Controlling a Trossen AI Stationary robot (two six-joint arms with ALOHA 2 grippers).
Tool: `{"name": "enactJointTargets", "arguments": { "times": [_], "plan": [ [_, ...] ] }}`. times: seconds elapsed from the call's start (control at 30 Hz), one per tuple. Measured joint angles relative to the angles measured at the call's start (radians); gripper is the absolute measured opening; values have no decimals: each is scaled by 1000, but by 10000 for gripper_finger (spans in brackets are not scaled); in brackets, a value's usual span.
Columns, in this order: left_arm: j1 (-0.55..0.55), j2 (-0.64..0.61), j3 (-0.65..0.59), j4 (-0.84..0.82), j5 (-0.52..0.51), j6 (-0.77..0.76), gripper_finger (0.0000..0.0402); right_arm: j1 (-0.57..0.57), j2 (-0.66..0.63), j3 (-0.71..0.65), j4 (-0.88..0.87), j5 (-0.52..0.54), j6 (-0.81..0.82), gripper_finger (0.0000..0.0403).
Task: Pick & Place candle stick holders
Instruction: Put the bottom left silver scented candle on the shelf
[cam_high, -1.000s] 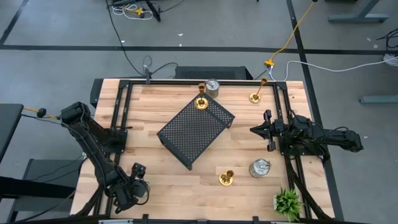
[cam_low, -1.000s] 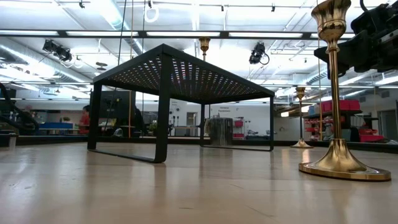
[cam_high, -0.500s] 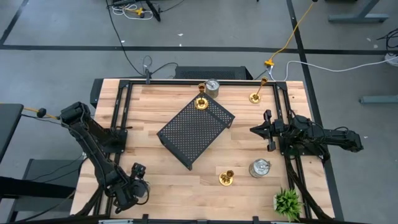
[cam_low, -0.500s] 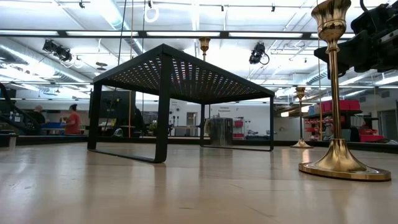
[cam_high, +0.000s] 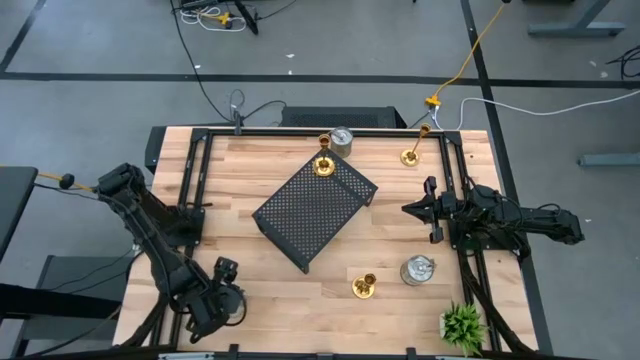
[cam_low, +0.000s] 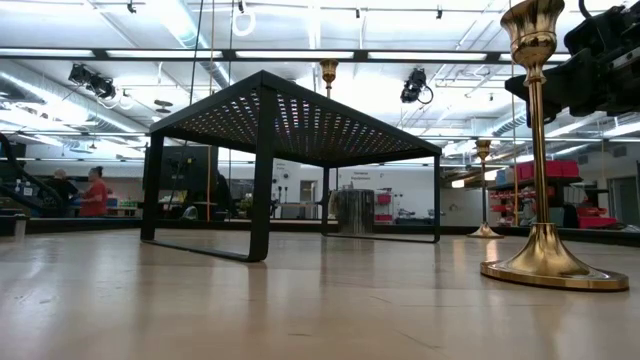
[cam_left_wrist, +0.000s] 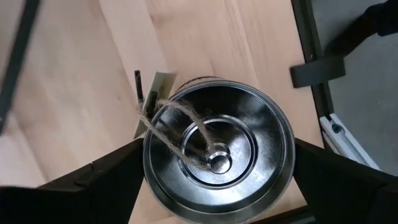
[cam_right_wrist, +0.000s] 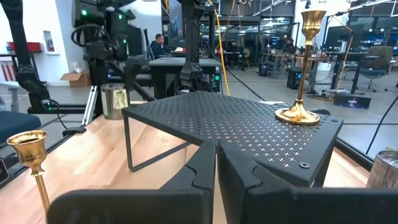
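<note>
Progress looked small: one gold holder (cam_high: 323, 166) stood on the black tray (cam_high: 312, 212), the other holders (gold (cam_high: 364, 287), silver (cam_high: 417, 270)) waited on the table (cam_high: 250, 165), the left gripper (cam_high: 215, 300) clasped a silver holder (cam_left_wrist: 217, 154), and the right gripper (cam_high: 430, 210) was closed, empty.

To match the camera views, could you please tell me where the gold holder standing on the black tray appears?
High view: the gold holder is upper middle, on the far corner of the black tray.
Low view: upper middle, its cup showing above the tray top.
Left wrist view: not in it.
Right wrist view: upper right, on the tray.
Shared landmark: the black tray.
</note>
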Motion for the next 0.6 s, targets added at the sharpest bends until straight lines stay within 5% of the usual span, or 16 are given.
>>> {"name": "enactJointTargets", "arguments": {
  "times": [0.6],
  "plan": [
    [293, -1, 289, -221, 0, 68, 377, 0, 0, 0, 0, 0, 0, 23]
  ]
}}
